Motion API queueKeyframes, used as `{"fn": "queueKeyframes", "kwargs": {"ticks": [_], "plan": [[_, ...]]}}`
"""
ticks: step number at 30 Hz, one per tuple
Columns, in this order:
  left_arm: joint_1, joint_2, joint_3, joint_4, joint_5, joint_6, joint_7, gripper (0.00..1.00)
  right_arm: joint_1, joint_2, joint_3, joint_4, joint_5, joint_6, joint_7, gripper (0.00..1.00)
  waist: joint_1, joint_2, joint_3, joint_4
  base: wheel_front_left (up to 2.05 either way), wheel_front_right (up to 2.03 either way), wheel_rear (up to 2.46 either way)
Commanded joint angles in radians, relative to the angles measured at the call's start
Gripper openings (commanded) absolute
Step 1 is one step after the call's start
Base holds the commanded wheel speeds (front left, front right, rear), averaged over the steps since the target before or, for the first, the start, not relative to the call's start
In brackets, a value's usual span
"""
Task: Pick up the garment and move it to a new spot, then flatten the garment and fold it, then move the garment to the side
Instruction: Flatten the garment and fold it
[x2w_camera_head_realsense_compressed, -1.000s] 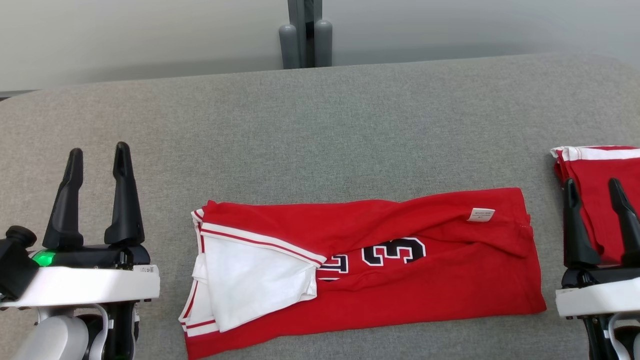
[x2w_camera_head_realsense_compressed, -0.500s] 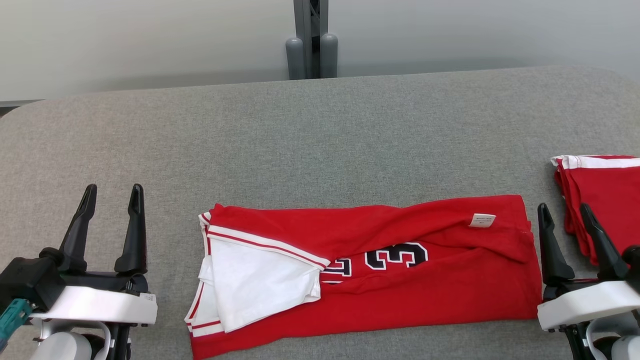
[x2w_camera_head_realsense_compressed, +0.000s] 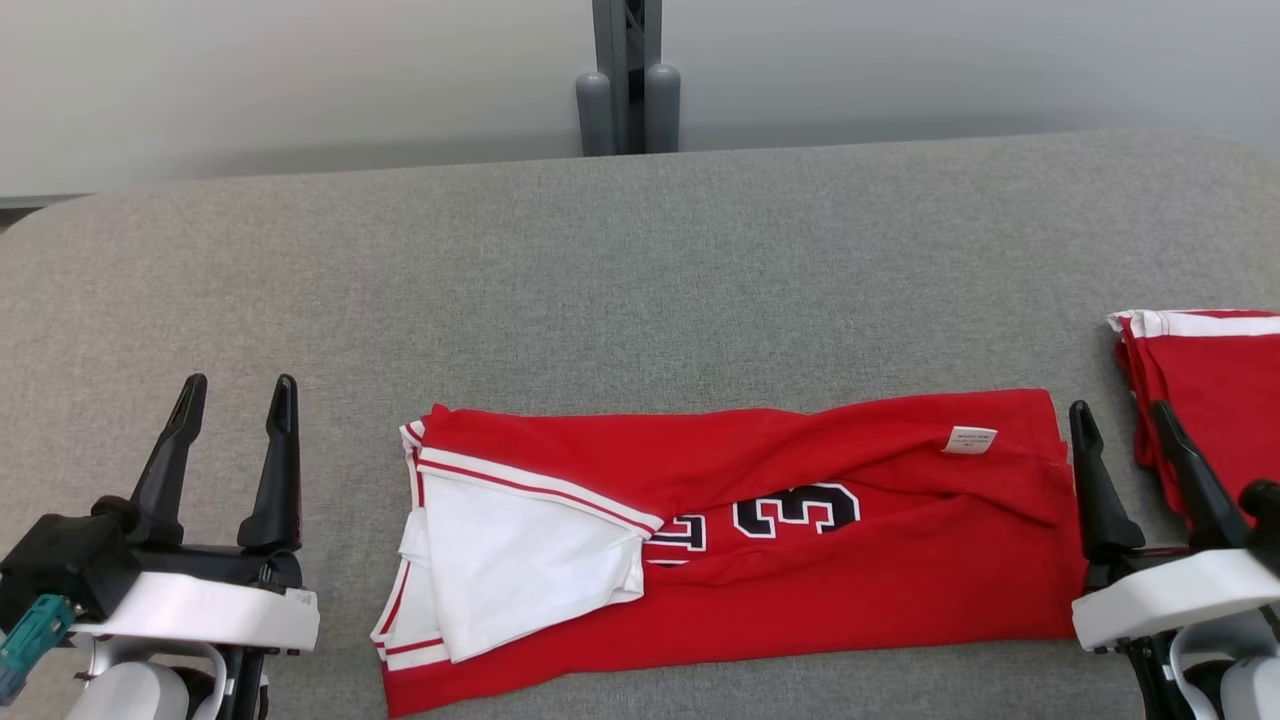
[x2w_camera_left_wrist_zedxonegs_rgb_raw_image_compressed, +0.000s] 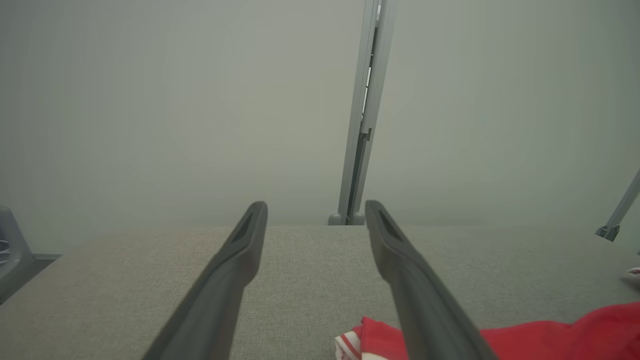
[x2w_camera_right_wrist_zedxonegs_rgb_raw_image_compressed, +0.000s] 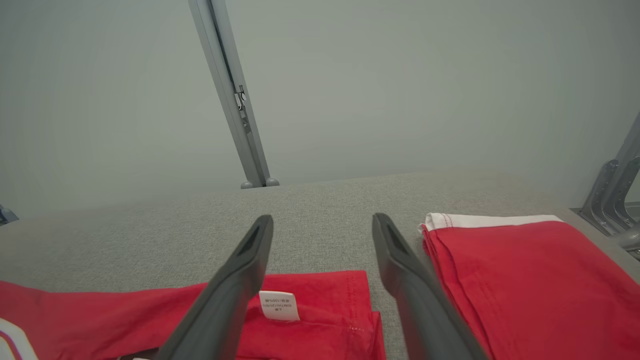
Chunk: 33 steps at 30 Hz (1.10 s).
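The folded red garment (x2w_camera_head_realsense_compressed: 850, 570) lies on the grey bench (x2w_camera_head_realsense_compressed: 640, 270); left gripper (x2w_camera_head_realsense_compressed: 240, 383) and right gripper (x2w_camera_head_realsense_compressed: 1119, 407) flank it, fingers (x2w_camera_head_realsense_compressed: 165, 470) apart, holding nothing.

Left gripper (x2w_camera_head_realsense_compressed: 241, 385) and right gripper (x2w_camera_head_realsense_compressed: 1118, 410) low at either side, jaws wide apart, fingers forward.

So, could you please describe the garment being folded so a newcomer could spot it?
On the grey padded table, look at the near middle. A long red jersey lies there. Unlike the neat red stack at the right edge, it shows black numerals and a white inner flap.
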Motion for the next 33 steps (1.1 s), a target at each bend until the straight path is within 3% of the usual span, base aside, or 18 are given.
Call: {"fn": "queueKeyframes", "kwargs": {"ticks": [1,12,19,24,25,26,27,33], "plan": [[-0.022,0.001,0.006,0.002,0.010,-0.007,-0.003,1.00,-0.021,-0.020,0.009,0.010,0.017,0.000,0.001,1.00,0.0000,0.0000,0.012,-0.002,0.00,0.00,0.00],[-0.067,-0.022,-0.019,0.030,0.024,-0.035,-0.003,1.00,-0.148,-0.080,0.046,0.363,0.104,0.000,-0.031,1.00,0.0000,0.0000,0.072,0.002,0.00,0.00,0.00],[-0.107,-0.032,-0.043,0.056,0.031,-0.053,-0.001,1.00,-0.222,-0.069,0.130,0.588,0.182,0.000,-0.063,1.00,0.0000,0.0000,0.102,0.020,0.00,0.00,0.00],[-0.112,-0.035,-0.045,0.071,0.032,-0.060,-0.002,1.00,-0.201,-0.044,0.196,0.655,0.243,0.001,-0.062,1.00,0.0000,0.0000,0.102,0.027,0.00,0.00,0.00],[-0.112,-0.036,-0.043,0.073,0.031,-0.061,-0.002,1.00,-0.197,-0.042,0.206,0.664,0.256,0.001,-0.067,0.42,0.0000,0.0000,0.102,0.026,0.00,0.00,0.00],[-0.109,-0.037,-0.041,0.078,0.031,-0.061,-0.002,1.00,-0.193,-0.040,0.217,0.671,0.272,0.001,-0.067,0.13,0.0000,0.0000,0.100,0.023,0.00,0.00,0.00],[-0.107,-0.038,-0.039,0.079,0.030,-0.063,-0.002,1.00,-0.191,-0.043,0.228,0.675,0.283,0.001,-0.073,0.00,0.0000,0.0000,0.099,0.021,0.00,0.00,0.00],[-0.106,-0.039,-0.032,0.091,0.036,-0.067,-0.003,1.00,-0.206,-0.107,0.220,0.636,0.326,-0.001,-0.142,0.00,0.0000,0.0000,0.088,0.007,0.00,0.00,0.00]]}}
